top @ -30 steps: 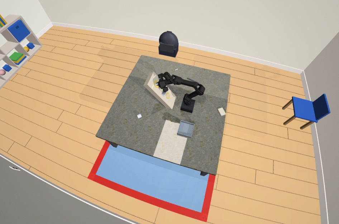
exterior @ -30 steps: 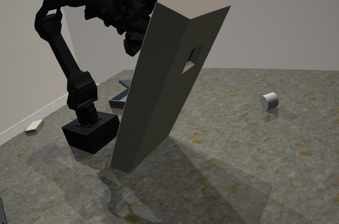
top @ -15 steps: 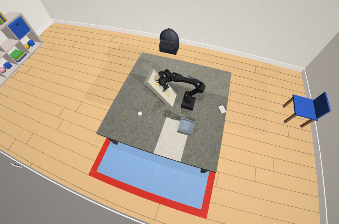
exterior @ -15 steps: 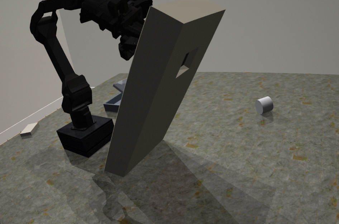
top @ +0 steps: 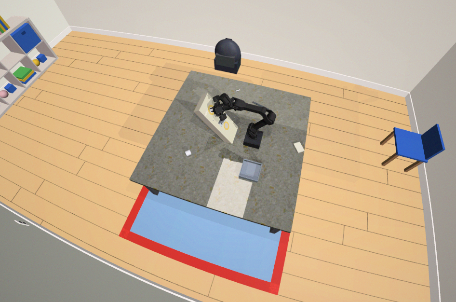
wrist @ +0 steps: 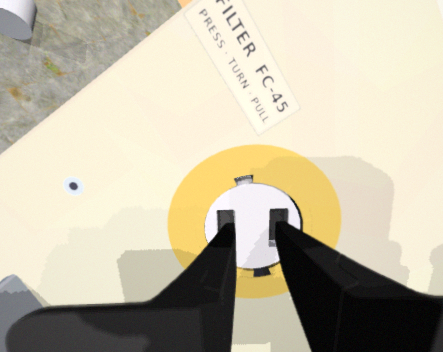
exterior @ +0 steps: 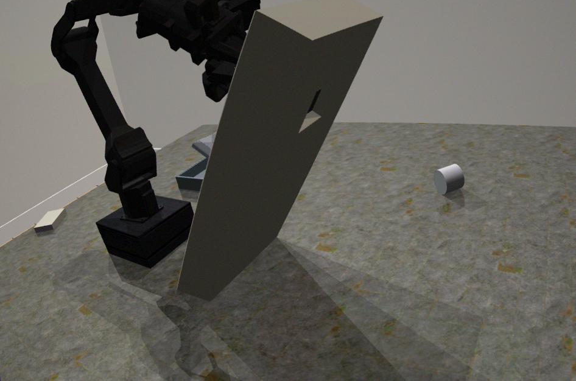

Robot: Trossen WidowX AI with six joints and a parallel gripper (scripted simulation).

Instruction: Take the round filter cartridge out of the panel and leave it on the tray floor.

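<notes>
The round white filter cartridge (wrist: 251, 199) sits flush in the tilted cream service panel (wrist: 136, 143) (top: 203, 107) (exterior: 260, 157), inside a yellow ring (wrist: 186, 218). Its face has two narrow dark slots. My gripper (wrist: 254, 231) (top: 221, 116) is pressed up to the cartridge face with one black fingertip in each slot. The fingers stand a narrow gap apart, with only the strip of face between them. A label (wrist: 243, 63) above reads FILTER FC-45, PRESS TURN PULL. The grey tray (top: 250, 170) (exterior: 193, 176) lies on the table in front of the arm's base.
A small grey cylinder (exterior: 449, 178) (wrist: 8, 15) (top: 188, 152) lies on the table beyond the panel. A white block (top: 298, 147) (exterior: 50, 219) lies near the table's edge. A pale mat (top: 230, 191) lies beside the tray. The panel holds a second yellow ring (top: 226, 125).
</notes>
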